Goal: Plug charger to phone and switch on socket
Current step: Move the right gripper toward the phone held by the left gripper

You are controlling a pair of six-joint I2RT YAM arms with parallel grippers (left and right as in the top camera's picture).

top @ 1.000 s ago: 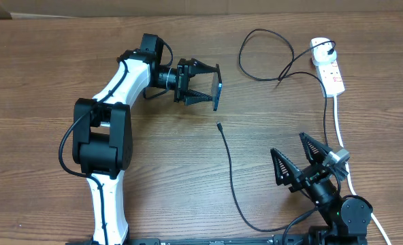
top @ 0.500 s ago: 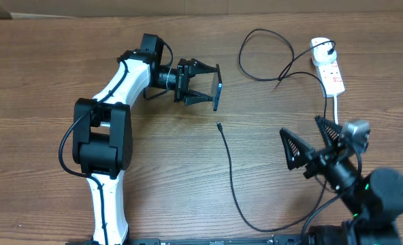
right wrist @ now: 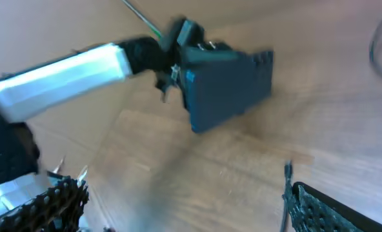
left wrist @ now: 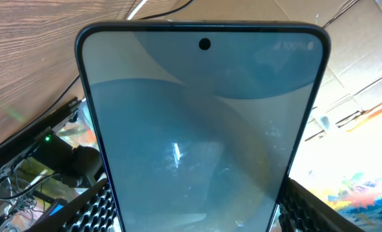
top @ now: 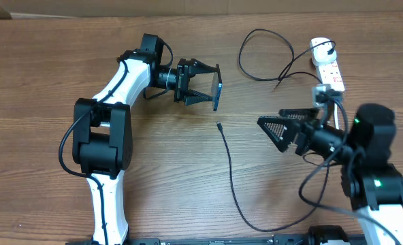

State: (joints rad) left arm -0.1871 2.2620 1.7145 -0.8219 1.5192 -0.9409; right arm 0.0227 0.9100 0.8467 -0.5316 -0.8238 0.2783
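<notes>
My left gripper is shut on the phone, holding it edge-on above the table at the far middle. In the left wrist view the blue-grey screen of the phone fills the frame between the ribbed fingers. The charger is a thin black cable lying on the wood, its plug tip just below the phone. My right gripper stands open and empty to the right of that tip. In the blurred right wrist view the plug tip lies by my right finger. The white socket lies far right.
The charger's other end loops across the far table to a black plug in the socket. A thick white cord runs from the socket toward the near edge, behind my right arm. Cardboard lines the table's far edge.
My right arm has risen from the near right corner and swung forward and left, its open gripper now pointing at the plug tip. The left arm and phone have not moved.
</notes>
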